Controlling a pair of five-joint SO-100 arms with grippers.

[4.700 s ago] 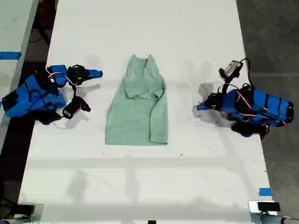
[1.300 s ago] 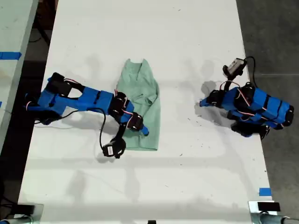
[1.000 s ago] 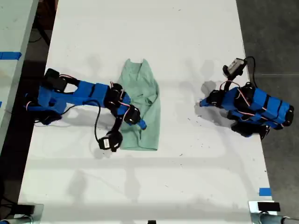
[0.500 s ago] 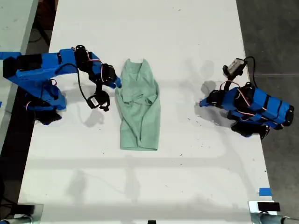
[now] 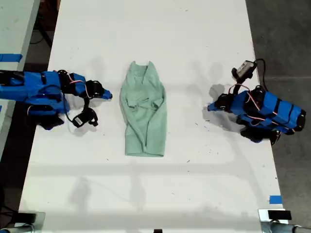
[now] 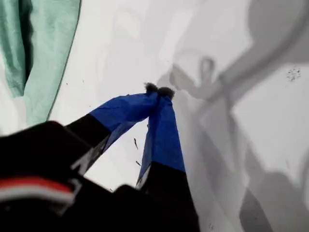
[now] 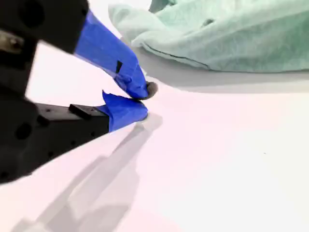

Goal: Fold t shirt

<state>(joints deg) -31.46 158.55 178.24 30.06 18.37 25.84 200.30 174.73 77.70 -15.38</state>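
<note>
The t shirt [image 5: 144, 116] lies folded narrow mid-surface [image 5: 194, 184], so the first gripper [image 5: 209, 108] and the second gripper [image 5: 109, 95] sit closed, empty, clear of it.

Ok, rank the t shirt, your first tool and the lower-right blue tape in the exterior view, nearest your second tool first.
1. The t shirt, right beside my second tool.
2. My first tool, beyond the shirt, toward the exterior view's right.
3. The blue tape, at the exterior view's lower right.

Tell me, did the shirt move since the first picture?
Yes. The t shirt got narrower: its edge on the exterior view's left was folded inward, away from the table's left edge.
</note>
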